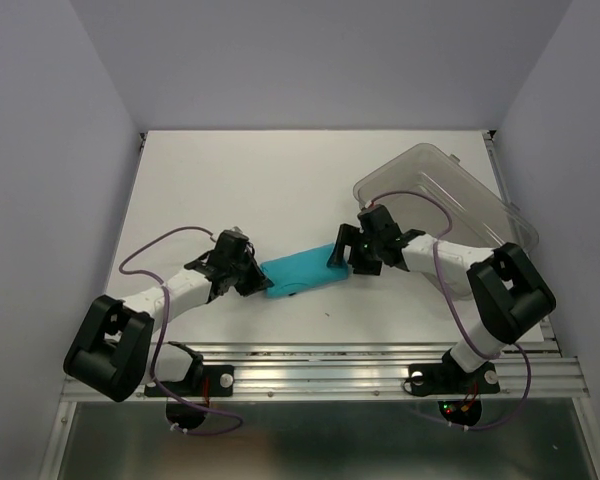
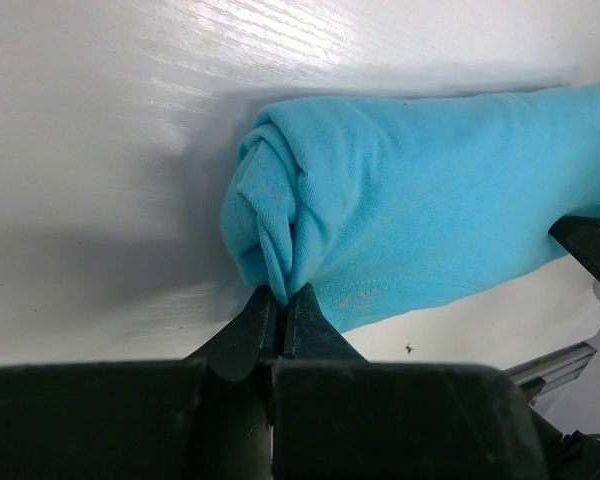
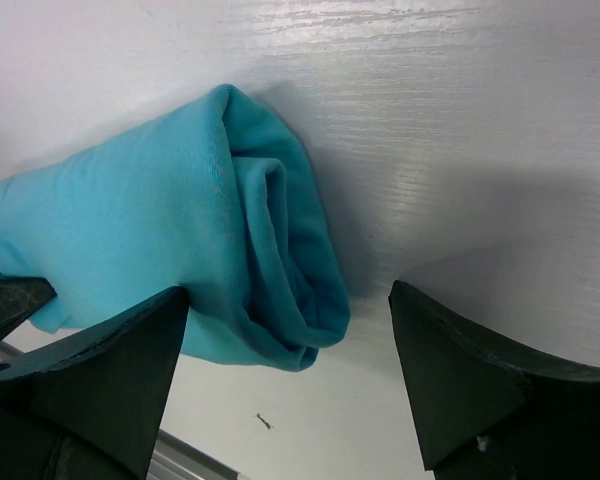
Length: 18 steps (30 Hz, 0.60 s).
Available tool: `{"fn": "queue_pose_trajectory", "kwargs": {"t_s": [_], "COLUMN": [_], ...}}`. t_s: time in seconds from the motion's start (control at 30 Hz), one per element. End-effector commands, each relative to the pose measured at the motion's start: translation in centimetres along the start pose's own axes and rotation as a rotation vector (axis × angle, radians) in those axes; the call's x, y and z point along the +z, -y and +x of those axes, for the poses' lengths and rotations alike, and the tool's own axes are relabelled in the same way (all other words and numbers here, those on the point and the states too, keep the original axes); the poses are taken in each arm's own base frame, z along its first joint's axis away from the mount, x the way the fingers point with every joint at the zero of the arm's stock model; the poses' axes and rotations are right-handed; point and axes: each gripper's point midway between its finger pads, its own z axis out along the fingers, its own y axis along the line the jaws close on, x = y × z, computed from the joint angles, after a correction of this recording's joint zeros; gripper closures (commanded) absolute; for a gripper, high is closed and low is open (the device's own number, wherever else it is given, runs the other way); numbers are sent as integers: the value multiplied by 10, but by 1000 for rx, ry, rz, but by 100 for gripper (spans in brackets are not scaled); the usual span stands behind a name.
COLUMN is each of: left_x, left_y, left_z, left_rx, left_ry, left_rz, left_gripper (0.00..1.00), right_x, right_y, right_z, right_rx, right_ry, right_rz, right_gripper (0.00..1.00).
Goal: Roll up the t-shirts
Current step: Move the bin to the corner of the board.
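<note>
The teal t-shirt lies rolled into a short bundle on the white table, between the two arms. My left gripper is at the roll's left end. In the left wrist view its jaws are pressed together, pinching a fold of the t-shirt at the left gripper tips. My right gripper is at the roll's right end. In the right wrist view the right gripper stands wide open, and the spiralled end of the t-shirt sits between its fingers, nearer the left one.
A clear grey-tinted plastic bin lies tilted at the back right, just behind the right arm. The table's front edge with its metal rail runs close below the roll. A small dark speck lies on the table.
</note>
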Motion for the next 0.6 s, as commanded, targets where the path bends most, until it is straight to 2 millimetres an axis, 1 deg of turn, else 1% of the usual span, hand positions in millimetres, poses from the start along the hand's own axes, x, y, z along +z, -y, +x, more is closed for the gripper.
{"fn": "queue_pose_trajectory", "kwargs": {"t_s": [0.0, 0.1, 0.13, 0.17, 0.23, 0.33, 0.37, 0.4, 0.43, 0.47, 0.5, 0.53, 0.57], "left_x": [-2, -2, -2, -2, -1, -1, -2, -3, -3, -5, -6, -9, -11], "left_y": [2, 1, 1, 1, 1, 1, 1, -1, -2, -7, -8, -8, -9], "left_z": [-8, -8, -8, -8, -8, -9, -10, -10, -11, -14, -16, -20, -22], "left_rx": [44, 45, 44, 44, 42, 43, 44, 48, 52, 47, 49, 59, 64], "left_ry": [17, 17, 15, 14, 14, 14, 17, 18, 21, 29, 35, 49, 55], "left_rz": [-16, -18, -18, -17, -16, -21, -23, -33, -39, -60, -66, -65, -69], "left_gripper": [100, 100, 100, 100, 100, 100, 100, 100, 100, 100, 100, 100, 100], "right_x": [5, 7, 8, 10, 11, 11, 11, 11, 11, 9, 6, 3, 0], "right_y": [-13, -19, -23, -25, -33, -38, -39, -38, -36, -39, -32, -30, -29], "right_z": [-4, -1, -1, 3, 7, 8, 7, 7, 6, 4, 0, -5, -10], "right_rx": [8, -2, -4, -12, -26, -39, -43, -52, -60, -76, -100, -113, -126], "right_ry": [28, 16, 10, -4, -17, -21, -19, -17, -16, -8, 11, 30, 46], "right_rz": [-36, -59, -75, -81, -104, -118, -120, -112, -100, -94, -50, -27, -8], "right_gripper": [15, 19, 24, 26, 35, 43, 44, 41, 36, 29, 17, 12, 10]}}
